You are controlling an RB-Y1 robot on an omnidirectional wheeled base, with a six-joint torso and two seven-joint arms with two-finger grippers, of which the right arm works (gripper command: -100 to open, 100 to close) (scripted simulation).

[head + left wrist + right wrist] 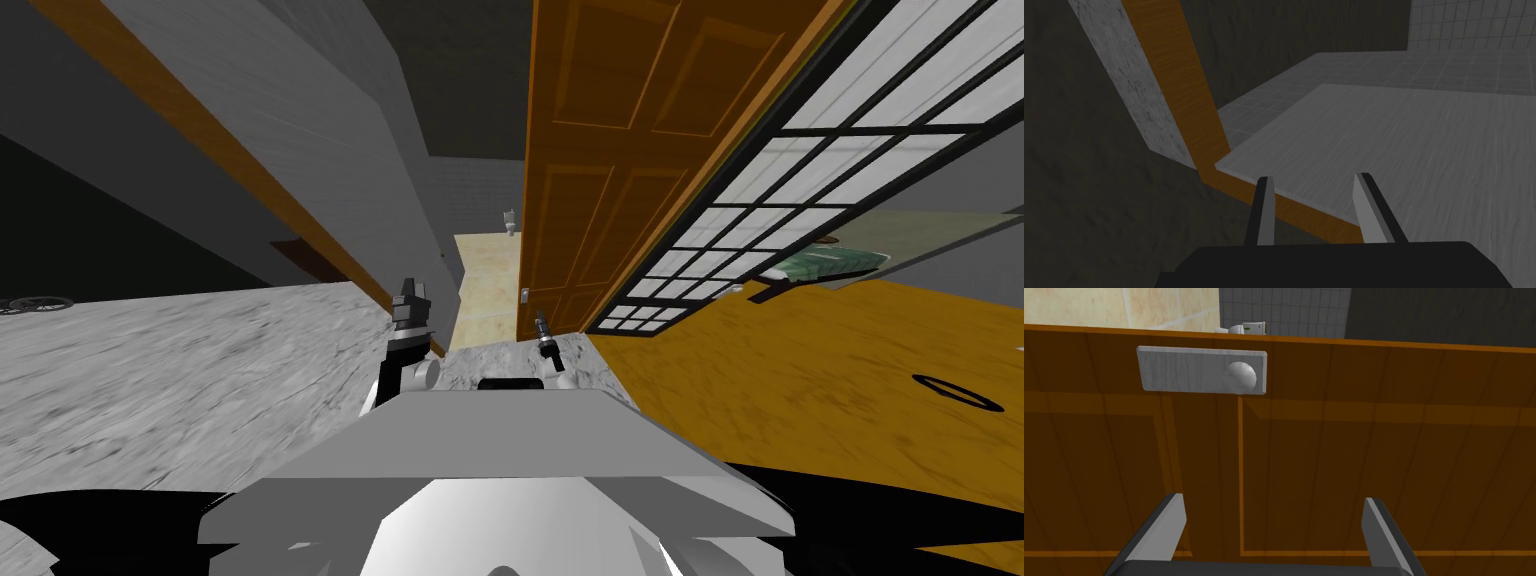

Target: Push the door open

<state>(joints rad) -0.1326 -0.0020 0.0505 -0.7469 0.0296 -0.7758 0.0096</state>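
An orange-brown panelled door (610, 150) stands partly open ahead, with a gap on its left. In the right wrist view the door (1324, 478) is close in front, and its grey plate with a round knob (1240, 377) sits near the door's free edge. My right gripper (543, 330) points at the door face just short of it; the same gripper (1274, 518) is open with nothing between its fingers. My left gripper (410, 300) is raised beside the grey wall left of the doorway. Seen from its own wrist, the left gripper (1314, 205) is open and empty, facing the orange door frame trim (1189, 100).
Through the gap lies a pale tiled floor (485, 290) with a white toilet (511, 222) at the far end. A grey wall (300, 150) flanks the doorway on the left. A black-framed glass partition (800, 170) leans at the right over an orange floor (830, 380).
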